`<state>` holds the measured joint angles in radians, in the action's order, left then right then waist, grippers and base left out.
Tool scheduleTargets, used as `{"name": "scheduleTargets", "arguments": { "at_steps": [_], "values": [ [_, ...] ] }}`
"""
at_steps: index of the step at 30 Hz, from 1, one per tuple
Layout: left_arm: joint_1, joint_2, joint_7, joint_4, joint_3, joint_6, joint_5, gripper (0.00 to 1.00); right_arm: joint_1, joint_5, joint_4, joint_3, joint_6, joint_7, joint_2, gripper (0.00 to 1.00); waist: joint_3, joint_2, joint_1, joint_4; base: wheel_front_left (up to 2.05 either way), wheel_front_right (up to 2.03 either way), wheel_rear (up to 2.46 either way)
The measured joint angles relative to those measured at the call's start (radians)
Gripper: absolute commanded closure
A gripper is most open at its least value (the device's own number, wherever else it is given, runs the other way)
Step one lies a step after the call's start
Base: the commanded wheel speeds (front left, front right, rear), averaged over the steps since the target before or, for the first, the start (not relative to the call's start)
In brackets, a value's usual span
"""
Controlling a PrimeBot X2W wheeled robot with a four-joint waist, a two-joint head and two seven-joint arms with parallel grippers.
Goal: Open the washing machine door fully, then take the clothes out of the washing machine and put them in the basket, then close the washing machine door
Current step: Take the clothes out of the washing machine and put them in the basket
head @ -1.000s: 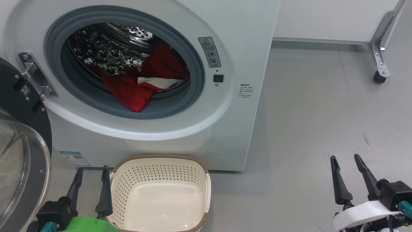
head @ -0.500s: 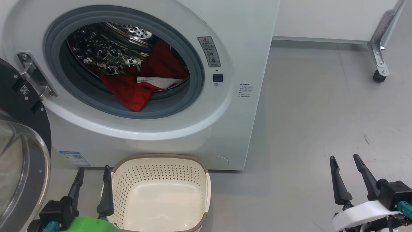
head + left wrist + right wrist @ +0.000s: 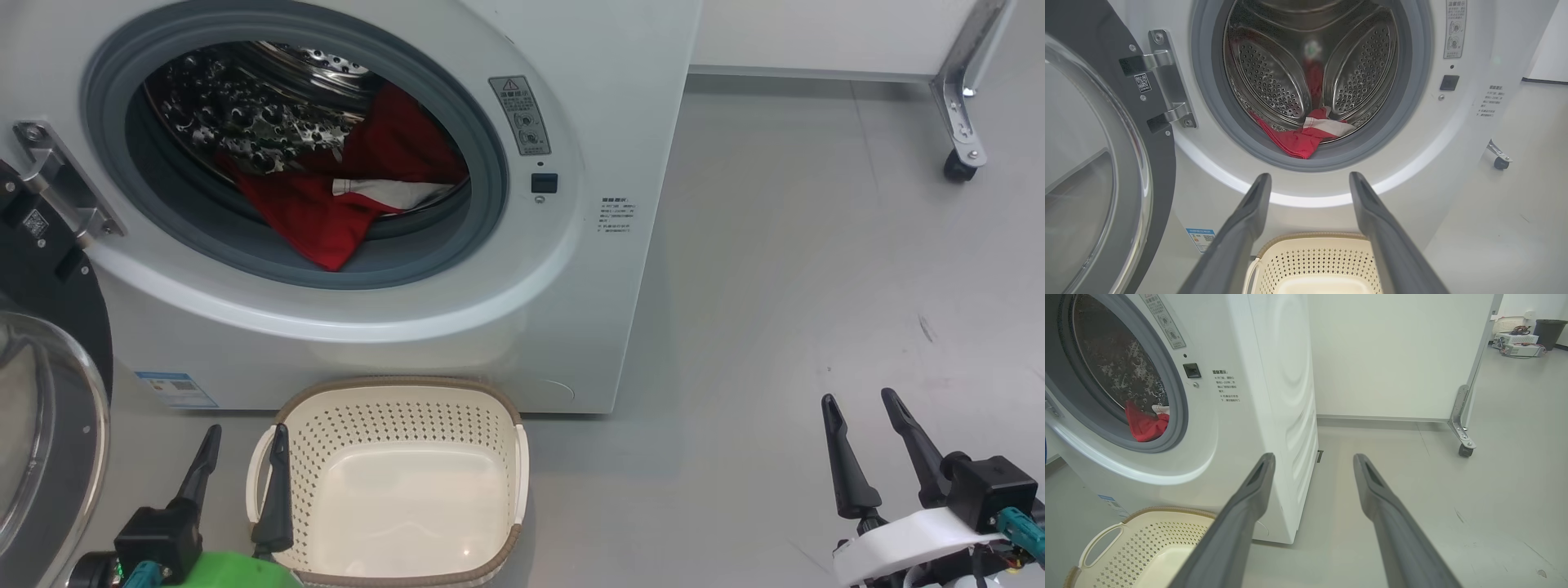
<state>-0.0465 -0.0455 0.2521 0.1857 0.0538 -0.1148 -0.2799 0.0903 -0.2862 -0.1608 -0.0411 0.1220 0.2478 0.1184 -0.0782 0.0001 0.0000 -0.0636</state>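
The white washing machine (image 3: 571,269) stands in front of me with its door (image 3: 41,392) swung wide to the left, black rim and glass bowl facing me. Red clothes (image 3: 326,212) with a white piece lie at the drum's front lip, also seen as clothes (image 3: 1306,136) and clothes (image 3: 1143,424). The cream basket (image 3: 392,392) sits empty on the floor below the opening. My left gripper (image 3: 245,441) is open at the basket's left rim, pointing at the machine (image 3: 1412,171). My right gripper (image 3: 861,408) is open over bare floor at the lower right.
Grey floor spreads to the right of the machine. A metal leg on a caster (image 3: 957,167) stands at the far right by a white wall panel (image 3: 1396,355). Boxes and a dark bin (image 3: 1545,330) sit far off beyond it.
The whole head view has shifted, so the camera moved; the machine and basket sit slightly higher and further left in the picture. Both grippers stay open and empty.
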Motion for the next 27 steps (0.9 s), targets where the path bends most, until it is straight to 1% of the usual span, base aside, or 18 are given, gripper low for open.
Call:
{"name": "scheduleTargets", "arguments": {
  "at_steps": [5, 10, 11, 19, 20, 27],
  "values": [
    [0.002, -0.016, 0.0, 0.006, 0.001, 0.006, 0.026, 0.0, -0.005, 0.0, 0.007, -0.002, 0.0, 0.0, -0.002, 0.0, -0.033, 0.0, 0.0, 0.014, 0.0, 0.0, 0.0],
    [0.022, -0.057, 0.0, 0.024, 0.016, 0.015, 0.079, 0.0, -0.024, 0.0, 0.021, -0.002, 0.0, 0.0, -0.004, 0.0, -0.075, 0.0, 0.0, 0.031, 0.0, 0.0, 0.0],
    [0.037, -0.066, -0.005, 0.027, 0.016, 0.022, 0.09, 0.0, -0.028, 0.0, 0.023, -0.002, 0.0, 0.0, -0.005, 0.0, -0.084, 0.0, 0.0, 0.035, 0.0, 0.0, 0.0],
    [0.217, -0.142, -0.061, 0.023, 0.037, 0.021, 0.157, 0.0, -0.08, 0.0, 0.035, -0.027, 0.0, 0.001, -0.006, 0.0, -0.169, 0.0, 0.0, 0.066, 0.0, 0.0, 0.0],
    [0.262, -0.154, -0.076, 0.025, 0.036, 0.021, 0.158, 0.0, -0.099, 0.0, 0.036, -0.033, 0.0, 0.001, -0.007, 0.0, -0.19, 0.0, 0.0, 0.076, 0.0, 0.0, 0.0],
    [0.421, -0.194, -0.15, 0.06, 0.035, 0.02, 0.185, 0.0, -0.148, -0.002, 0.036, -0.048, 0.0, 0.001, -0.017, 0.0, -0.252, 0.0, 0.0, 0.122, 0.0, 0.0, 0.0]
  ]
}}
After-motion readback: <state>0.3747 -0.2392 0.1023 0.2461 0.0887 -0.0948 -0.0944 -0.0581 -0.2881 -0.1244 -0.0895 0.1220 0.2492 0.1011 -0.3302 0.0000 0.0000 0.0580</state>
